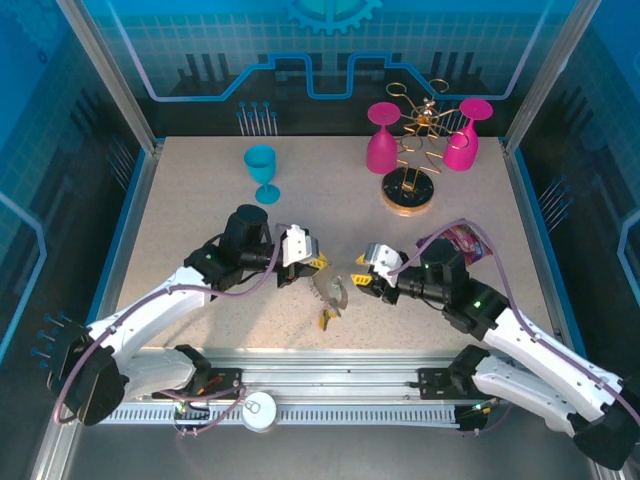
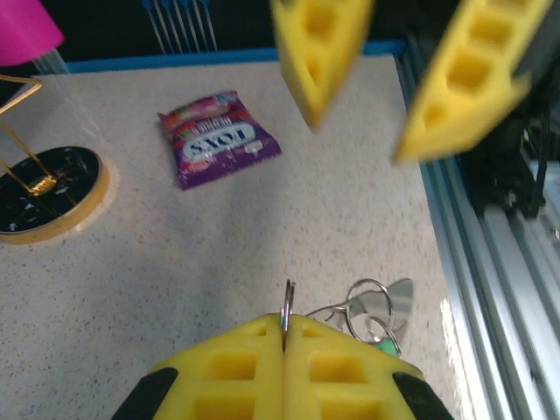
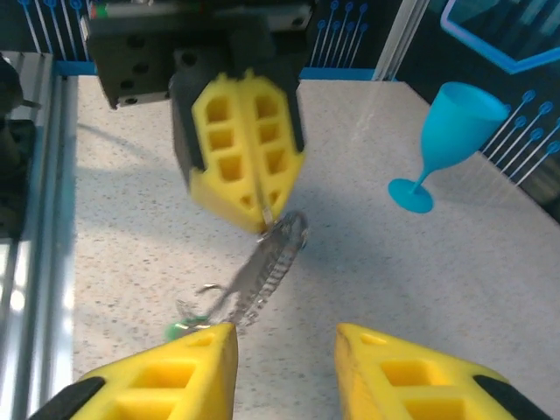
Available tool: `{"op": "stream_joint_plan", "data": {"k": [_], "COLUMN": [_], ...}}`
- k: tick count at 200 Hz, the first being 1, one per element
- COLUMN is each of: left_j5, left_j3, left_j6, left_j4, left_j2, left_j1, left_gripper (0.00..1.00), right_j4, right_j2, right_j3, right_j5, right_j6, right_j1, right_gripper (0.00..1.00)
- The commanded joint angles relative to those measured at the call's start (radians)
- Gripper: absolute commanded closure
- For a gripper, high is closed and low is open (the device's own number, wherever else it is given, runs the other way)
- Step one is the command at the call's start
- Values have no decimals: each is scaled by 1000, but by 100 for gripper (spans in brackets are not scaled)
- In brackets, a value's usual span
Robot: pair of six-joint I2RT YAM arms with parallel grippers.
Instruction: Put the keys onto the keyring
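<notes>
Grey keyring, single, clamped in left gripper, right gripper jaws apart, one green key, two pink goblets

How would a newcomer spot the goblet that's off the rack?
Find the gold rack at the far right of the table. Left of it, a goblet stands alone. It is blue and upright; the rack's two pink goblets are upside down.

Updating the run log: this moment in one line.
left gripper: shut on keyring | right gripper: open, opposite | green key: near keyring
</notes>
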Motion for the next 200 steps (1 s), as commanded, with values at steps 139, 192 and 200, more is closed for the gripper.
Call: {"op": "stream_joint_plan", "data": {"k": [139,192,200], "left_j5": [104,136,139], "left_j3": [-111,-115,-115], "left_j6": [-183,-176,-174], "left_j4": [267,269,268], "left_j2": [-77,-73,-73], "left_j1": [-14,-16,-17], "left_gripper": [100,100,100], "right_j4": [355,394,396], "right_j2": [147,180,180], "right_j3": [-53,-40,-40], "right_j5": [3,-7,-8], "right_j6": [-40,-40,-42], "right_j1": [78,86,86], "right_gripper": [77,80,81]}}
